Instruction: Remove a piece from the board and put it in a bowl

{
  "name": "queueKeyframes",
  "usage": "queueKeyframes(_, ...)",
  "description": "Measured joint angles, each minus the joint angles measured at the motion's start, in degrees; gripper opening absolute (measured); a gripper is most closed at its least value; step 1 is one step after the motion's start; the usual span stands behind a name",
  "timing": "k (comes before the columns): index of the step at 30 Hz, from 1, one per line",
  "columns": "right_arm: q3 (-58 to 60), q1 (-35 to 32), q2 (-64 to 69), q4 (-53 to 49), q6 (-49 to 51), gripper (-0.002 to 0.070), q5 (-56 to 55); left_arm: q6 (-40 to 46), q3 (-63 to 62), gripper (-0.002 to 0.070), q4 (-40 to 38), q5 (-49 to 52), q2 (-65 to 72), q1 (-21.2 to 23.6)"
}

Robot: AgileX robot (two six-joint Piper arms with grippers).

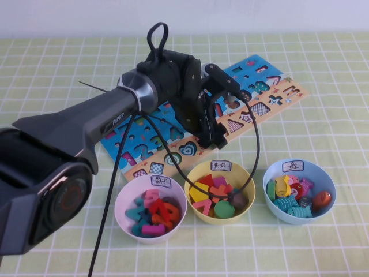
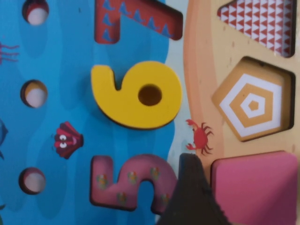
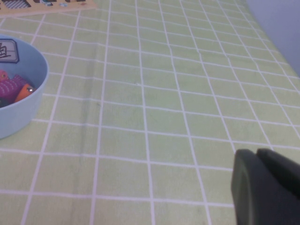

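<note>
The board (image 1: 277,92) lies slanted across the table's middle, and its blue half (image 2: 70,93) fills the left part of the left wrist view. The light-pink piece (image 2: 255,187) sits in its slot on the tan half, beside a pentagon slot. My left gripper (image 1: 214,138) points down at the board, open, with one dark finger (image 2: 187,197) just beside the piece's edge; the other finger is out of view. In the high view the gripper hides the piece. The yellow bowl (image 1: 222,220) stands just in front of the board. My right gripper (image 3: 258,157) is shut and empty over bare cloth.
A yellow 6 (image 2: 136,93) lies on the blue half near the piece. A pale lilac bowl (image 1: 124,222) of numbers stands left of the yellow bowl, and a light blue bowl (image 1: 271,210) stands to its right, also in the right wrist view (image 3: 28,108). A black cable (image 1: 253,144) hangs over the yellow bowl.
</note>
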Motion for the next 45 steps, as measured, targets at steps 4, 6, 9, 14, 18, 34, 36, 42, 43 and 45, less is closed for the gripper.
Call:
queueKeyframes(4, 0.0, 0.0, 0.0, 0.0, 0.0, -0.0018, 0.0, 0.0, 0.0, 0.0419, 0.0, 0.01, 0.0, 0.0)
queueKeyframes(6, 0.0, 0.0, 0.0, 0.0, 0.0, -0.0018, 0.0, 0.0, 0.0, 0.0386, 0.0, 0.01, 0.0, 0.0)
queueKeyframes(9, 0.0, 0.0, 0.0, 0.0, 0.0, -0.0018, 0.0, 0.0, 0.0, 0.0305, 0.0, 0.35, 0.0, 0.0)
queueKeyframes(14, 0.0, 0.0, 0.0, 0.0, 0.0, -0.0018, 0.0, 0.0, 0.0, 0.0279, 0.0, 0.45, 0.0, 0.0)
queueKeyframes(18, 0.0, 0.0, 0.0, 0.0, 0.0, -0.0018, 0.0, -0.35, 0.0, 0.0279, 0.12, 0.45, 0.0, 0.0)
queueKeyframes(34, 0.0, 0.0, 0.0, 0.0, 0.0, -0.0018, 0.0, -2.64, 0.0, 0.0279, 1.91, 0.82, -2.69, 0.0)
queueKeyframes(36, 0.0, 0.0, 0.0, 0.0, 0.0, -0.0018, 0.0, -2.75, 0.0, 0.0279, 2.11, 0.9, -3.11, 0.0)
queueKeyframes(42, 0.0, 0.0, 0.0, 0.0, 0.0, -0.0018, 0.0, -3.6, 0.0, 0.0279, 2.99, 4.32, -5.81, -0.82)
queueKeyframes(43, 0.0, 0.0, 0.0, 0.0, 0.0, -0.0018, 0.0, -3.6, 0.0, 0.0279, 3.14, 5.44, -6.44, -1.21)
queueKeyframes(45, 0.0, 0.0, 0.0, 0.0, 0.0, -0.0018, 0.0, -3.69, 0.0, 0.0279, 3.14, 8.8, -8.2, -2.53)
